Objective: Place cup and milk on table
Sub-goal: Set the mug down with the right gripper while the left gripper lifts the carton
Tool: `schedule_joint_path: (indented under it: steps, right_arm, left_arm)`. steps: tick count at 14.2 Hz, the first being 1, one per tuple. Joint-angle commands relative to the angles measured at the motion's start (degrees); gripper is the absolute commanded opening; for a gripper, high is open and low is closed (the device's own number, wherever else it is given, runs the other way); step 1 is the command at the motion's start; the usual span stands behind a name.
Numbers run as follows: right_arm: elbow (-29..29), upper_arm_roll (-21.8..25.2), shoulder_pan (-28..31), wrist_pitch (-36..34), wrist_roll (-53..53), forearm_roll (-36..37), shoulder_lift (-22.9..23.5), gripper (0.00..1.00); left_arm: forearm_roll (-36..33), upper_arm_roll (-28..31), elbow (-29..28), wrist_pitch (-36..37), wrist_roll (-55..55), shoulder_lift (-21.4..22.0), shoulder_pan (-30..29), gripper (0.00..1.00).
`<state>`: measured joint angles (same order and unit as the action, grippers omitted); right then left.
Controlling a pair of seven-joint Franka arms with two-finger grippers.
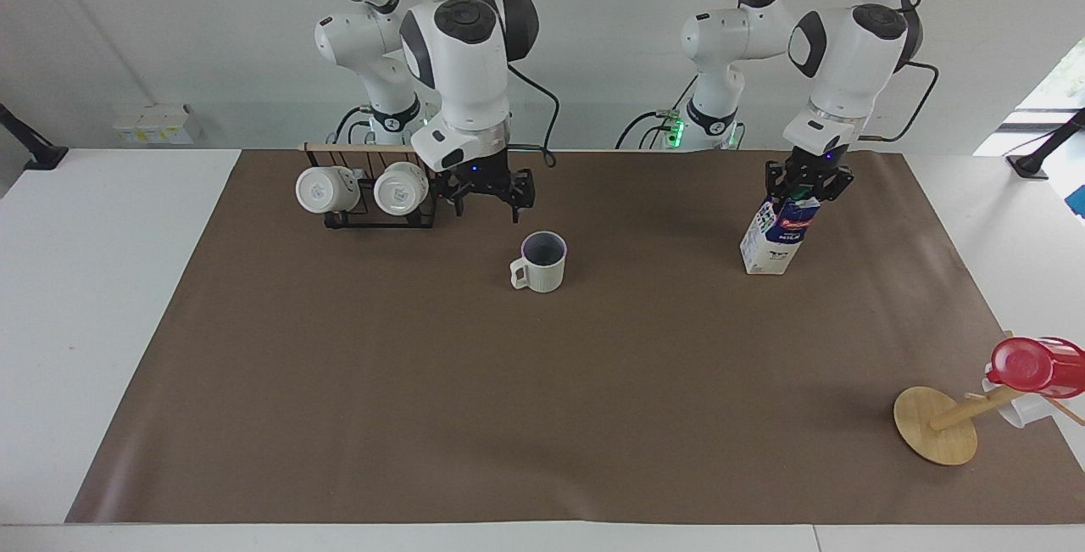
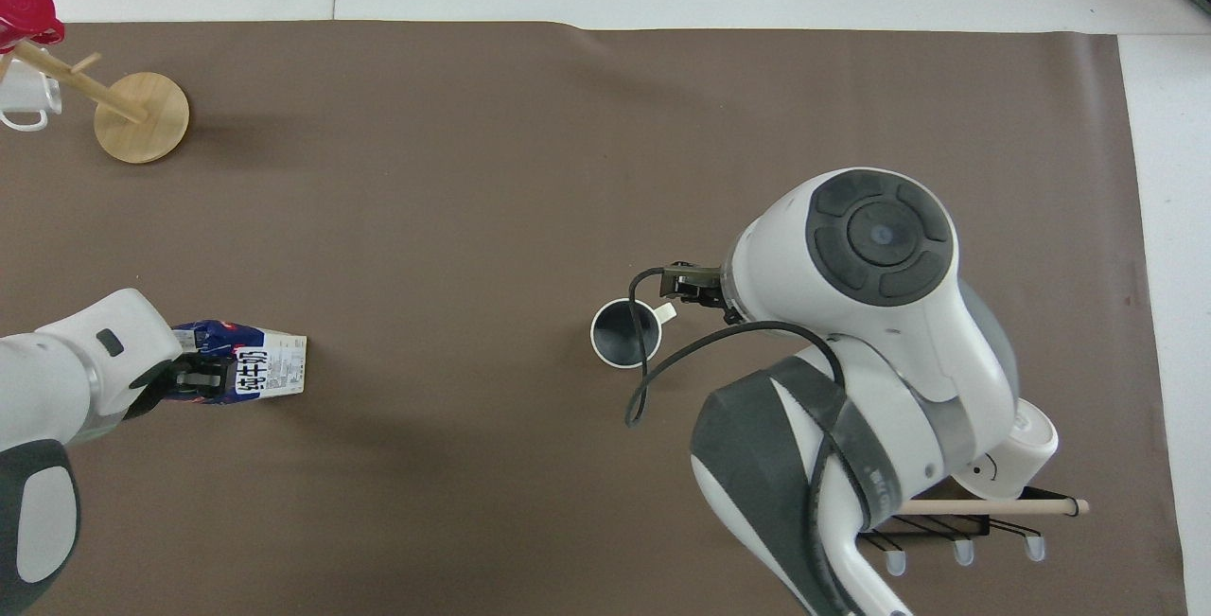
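The off-white ribbed cup (image 1: 542,262) (image 2: 622,333) stands upright on the brown paper of the table (image 1: 509,416), with nothing touching it. My right gripper (image 1: 487,209) hangs open and empty in the air over the paper, between the cup and the mug rack. In the overhead view that arm's wrist hides it. The milk (image 1: 776,238) (image 2: 255,375), a blue and white carton, stands on the paper toward the left arm's end. My left gripper (image 1: 801,189) (image 2: 194,378) comes down from above and is shut on its gable top.
A black wire rack (image 1: 369,217) (image 2: 946,526) holding two glossy white mugs stands near the right arm's base. A tipped wooden mug tree (image 1: 937,425) (image 2: 142,105) with a red mug (image 1: 1034,364) lies at the table's corner farthest from the robots, toward the left arm's end.
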<state>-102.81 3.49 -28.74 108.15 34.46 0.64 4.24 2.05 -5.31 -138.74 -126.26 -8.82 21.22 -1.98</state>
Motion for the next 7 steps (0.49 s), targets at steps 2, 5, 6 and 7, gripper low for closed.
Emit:
schedule_joint_path:
  steps: [2,5,6,7]
  right_arm:
    - [-1.43,-0.41,6.49,-3.91,-7.55,-1.25,-4.23,1.0]
    - [-1.43,-0.24,11.07,-6.72,-11.68,-1.17,-5.73,1.0]
    - [-1.43,-0.15,12.73,-7.08,-12.82,-1.17,-5.9,1.0]
    - [-1.43,-0.15,14.58,-7.08,-14.84,-1.17,-6.08,1.0]
  left_arm:
    - [0.76,0.04,7.24,6.11,2.56,-1.17,1.01,0.42]
    - [0.85,0.04,11.2,10.23,11.69,-1.88,5.57,0.42]
    - [0.85,0.04,11.9,11.11,15.81,-1.97,7.76,0.42]
    - [0.85,0.04,12.69,11.3,20.03,-1.97,10.39,0.42]
